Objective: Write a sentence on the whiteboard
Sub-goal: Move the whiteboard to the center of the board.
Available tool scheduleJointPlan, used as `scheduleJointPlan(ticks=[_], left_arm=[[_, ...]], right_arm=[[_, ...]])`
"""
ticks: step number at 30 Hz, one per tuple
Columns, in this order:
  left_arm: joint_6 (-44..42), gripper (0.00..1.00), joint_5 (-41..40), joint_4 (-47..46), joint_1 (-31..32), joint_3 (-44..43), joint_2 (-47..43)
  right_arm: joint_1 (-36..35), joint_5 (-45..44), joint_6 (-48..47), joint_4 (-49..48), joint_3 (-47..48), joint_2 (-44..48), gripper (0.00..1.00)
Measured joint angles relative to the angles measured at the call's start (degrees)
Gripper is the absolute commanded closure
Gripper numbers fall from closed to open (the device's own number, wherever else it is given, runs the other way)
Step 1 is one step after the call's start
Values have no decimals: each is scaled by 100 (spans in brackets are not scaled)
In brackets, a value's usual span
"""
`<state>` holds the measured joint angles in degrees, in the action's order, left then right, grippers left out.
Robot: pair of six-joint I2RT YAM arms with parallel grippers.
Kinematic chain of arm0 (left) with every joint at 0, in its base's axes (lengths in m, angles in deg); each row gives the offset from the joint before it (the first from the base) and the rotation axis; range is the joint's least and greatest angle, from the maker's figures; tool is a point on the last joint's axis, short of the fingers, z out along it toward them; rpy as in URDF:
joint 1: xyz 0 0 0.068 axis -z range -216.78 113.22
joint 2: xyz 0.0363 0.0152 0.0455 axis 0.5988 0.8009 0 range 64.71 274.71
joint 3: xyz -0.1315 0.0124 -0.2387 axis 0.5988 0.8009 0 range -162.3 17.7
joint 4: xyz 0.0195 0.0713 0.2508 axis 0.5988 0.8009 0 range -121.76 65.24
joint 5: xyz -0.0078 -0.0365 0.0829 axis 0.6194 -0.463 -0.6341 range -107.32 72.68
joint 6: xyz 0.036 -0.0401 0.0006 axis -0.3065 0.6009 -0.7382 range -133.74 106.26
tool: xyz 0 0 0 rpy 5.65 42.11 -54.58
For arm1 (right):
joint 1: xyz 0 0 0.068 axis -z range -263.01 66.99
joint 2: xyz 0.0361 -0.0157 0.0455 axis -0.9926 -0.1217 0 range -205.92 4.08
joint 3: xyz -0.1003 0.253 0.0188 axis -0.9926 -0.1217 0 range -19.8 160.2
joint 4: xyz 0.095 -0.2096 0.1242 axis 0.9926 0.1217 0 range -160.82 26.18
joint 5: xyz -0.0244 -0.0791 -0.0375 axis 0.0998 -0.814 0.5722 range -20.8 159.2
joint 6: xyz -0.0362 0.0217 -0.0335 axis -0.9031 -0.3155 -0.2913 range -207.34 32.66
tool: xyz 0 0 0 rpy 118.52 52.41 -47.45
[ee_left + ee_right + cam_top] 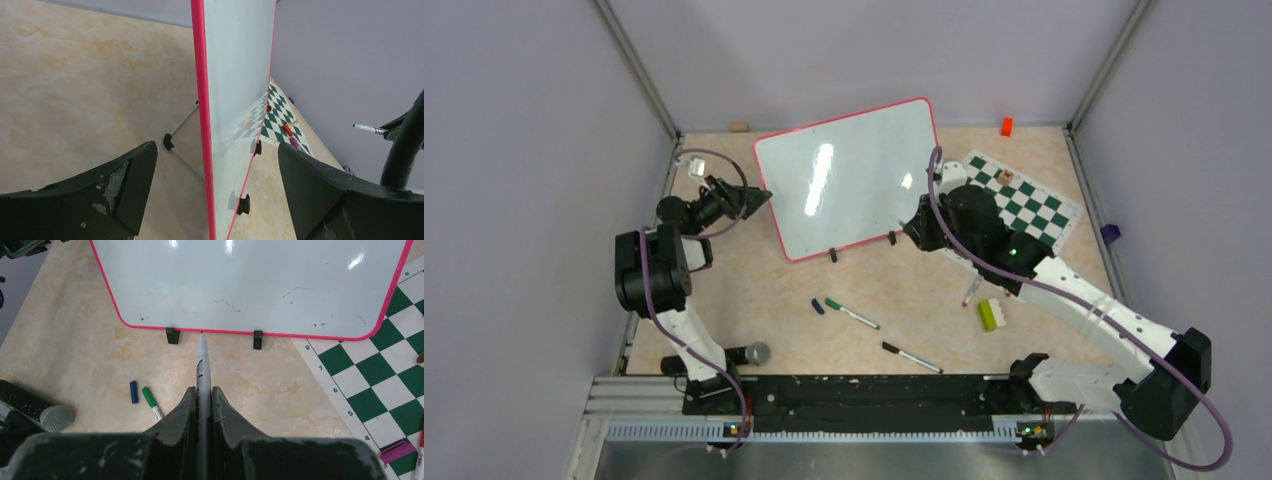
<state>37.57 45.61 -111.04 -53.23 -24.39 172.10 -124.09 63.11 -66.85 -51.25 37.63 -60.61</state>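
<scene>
The whiteboard [854, 175] stands tilted on its two black feet, white with a red frame. It bears only faint grey smudges [227, 304]; no blue lettering shows. My left gripper [754, 197] is open, its jaws on either side of the board's left edge [202, 100] without touching it. My right gripper [916, 226] is shut on a white marker [202, 360]. The marker's tip points at the board's face, well short of it. The marker also shows in the left wrist view [368, 129].
A green-capped marker [852, 313] and a blue cap [817, 306] lie in front of the board, and a black marker [911, 357] lies nearer. The chess mat [1024, 200] lies to the right, with a green-and-white block [992, 314] nearby. A microphone [757, 352] lies by the left base.
</scene>
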Motion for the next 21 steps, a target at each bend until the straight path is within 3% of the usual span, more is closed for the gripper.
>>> scheduleJointPlan(ticks=[9,10,13,15,18,21], left_arm=[[-487,7,343,804,542,-588,15],[-461,10,385,765,560,-605,46],[-199,52,485,503,551,-664,275],[-68,66,527,435,538,-664,402],[90,79,584,334,527,-667,474],[216,100,651,188,522,-669,474]], right_arm=[[0,0,-96,-24,2,0,100],[0,0,-101,-24,2,2,100],[0,-2,-105,-24,2,4,100],[0,-2,-111,-20,2,17,100],[0,-4,-138,-7,2,70,100],[0,-4,-144,7,2,170,100]])
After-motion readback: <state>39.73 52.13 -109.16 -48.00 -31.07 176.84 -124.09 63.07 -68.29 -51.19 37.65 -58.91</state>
